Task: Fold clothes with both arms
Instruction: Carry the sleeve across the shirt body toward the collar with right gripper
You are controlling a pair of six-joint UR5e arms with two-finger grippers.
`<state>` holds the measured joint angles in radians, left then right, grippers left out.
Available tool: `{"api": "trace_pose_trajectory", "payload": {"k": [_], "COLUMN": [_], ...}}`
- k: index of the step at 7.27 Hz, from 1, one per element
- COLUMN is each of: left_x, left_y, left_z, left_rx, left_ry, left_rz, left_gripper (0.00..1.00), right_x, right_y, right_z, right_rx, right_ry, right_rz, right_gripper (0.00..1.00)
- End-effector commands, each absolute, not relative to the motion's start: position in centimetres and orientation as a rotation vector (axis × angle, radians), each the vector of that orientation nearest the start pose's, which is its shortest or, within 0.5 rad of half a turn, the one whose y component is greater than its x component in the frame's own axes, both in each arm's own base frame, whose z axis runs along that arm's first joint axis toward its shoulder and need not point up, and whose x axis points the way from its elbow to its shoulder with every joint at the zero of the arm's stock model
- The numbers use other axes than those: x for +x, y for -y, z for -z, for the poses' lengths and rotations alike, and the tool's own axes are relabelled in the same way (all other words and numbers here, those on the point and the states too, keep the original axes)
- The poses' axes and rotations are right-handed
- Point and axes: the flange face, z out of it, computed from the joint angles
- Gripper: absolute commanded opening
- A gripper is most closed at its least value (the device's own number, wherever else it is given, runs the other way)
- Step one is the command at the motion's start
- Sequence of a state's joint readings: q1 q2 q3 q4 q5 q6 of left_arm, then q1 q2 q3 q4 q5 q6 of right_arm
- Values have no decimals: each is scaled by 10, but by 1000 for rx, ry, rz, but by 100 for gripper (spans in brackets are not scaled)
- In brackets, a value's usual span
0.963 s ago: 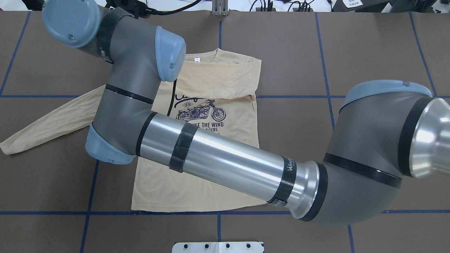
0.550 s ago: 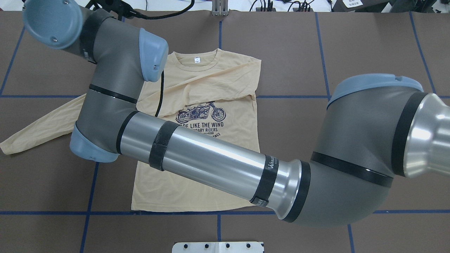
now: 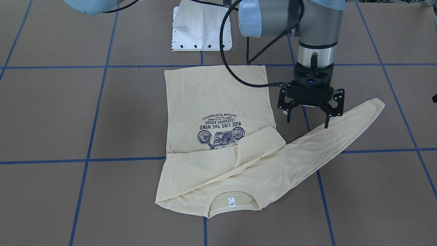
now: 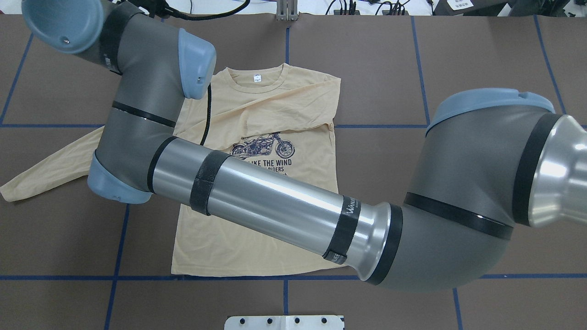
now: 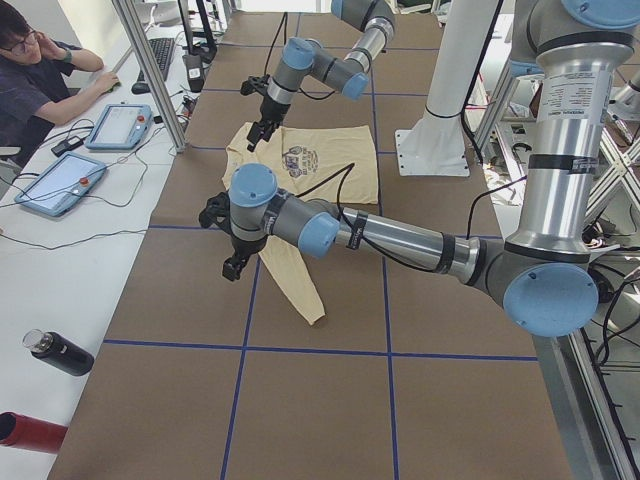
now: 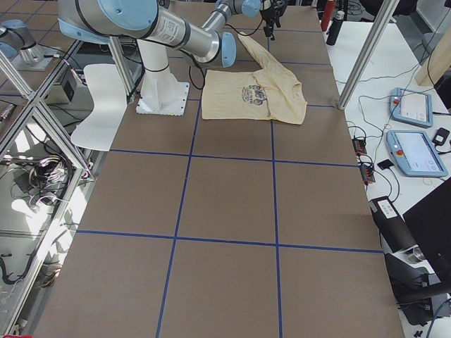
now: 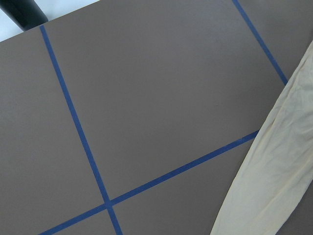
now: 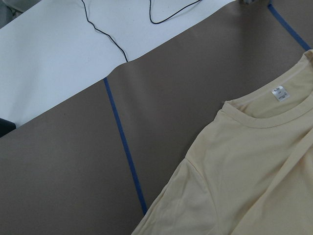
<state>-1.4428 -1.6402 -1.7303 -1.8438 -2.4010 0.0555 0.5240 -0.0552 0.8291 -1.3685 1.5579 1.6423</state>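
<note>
From where I stand the job looks about a third done. The cream long-sleeved T-shirt [image 3: 218, 99] lies flat and face up on the brown table [image 3: 68, 119], collar and neck label [image 3: 231, 201] towards the operators' side. One sleeve [image 3: 222, 160] is already folded in across the chest, just touching the top of the motorcycle print [image 3: 220, 131]. The other sleeve [image 3: 341, 130] lies stretched out to the robot's left, not yet brought in. The left gripper [image 3: 308, 123] hangs right by that sleeve, fingers spread wide and holding nothing. The right gripper [image 5: 260, 130] is up over the collar end, and its fingers are spread wide too. What's left, I'd say, is that sleeve, then doubling the body from the hem [image 3: 215, 68].
</note>
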Motion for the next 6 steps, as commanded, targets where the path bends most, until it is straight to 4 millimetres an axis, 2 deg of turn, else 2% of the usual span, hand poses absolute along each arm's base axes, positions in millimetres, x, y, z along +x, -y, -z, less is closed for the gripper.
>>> {"api": "trace_pose_trajectory", "payload": {"k": [1, 2, 3, 4, 5, 6], "left_x": [44, 51, 56, 70, 82, 98], "left_y": [524, 499, 475, 445, 419, 402], "left_z": [-511, -537, -557, -573, -586, -600], "left_rx": [471, 496, 530, 541, 562, 562], "left_ry": [-854, -844, -797, -830, -822, -785], "left_rz": [-441, -470, -452, -419, -389, -402], "left_gripper": [100, 100, 100, 100, 100, 100], "right_x": [-615, -593, -559, -513, -457, -407], "right_y": [536, 538, 535, 526, 514, 510], "right_z": [58, 23, -21, -76, -134, -179], "right_rx": [183, 176, 180, 199, 228, 241], "right_ry": [866, 832, 820, 829, 825, 813], "right_rz": [-412, -357, -299, -235, -154, -78], "right_gripper": [99, 100, 100, 100, 100, 100]}}
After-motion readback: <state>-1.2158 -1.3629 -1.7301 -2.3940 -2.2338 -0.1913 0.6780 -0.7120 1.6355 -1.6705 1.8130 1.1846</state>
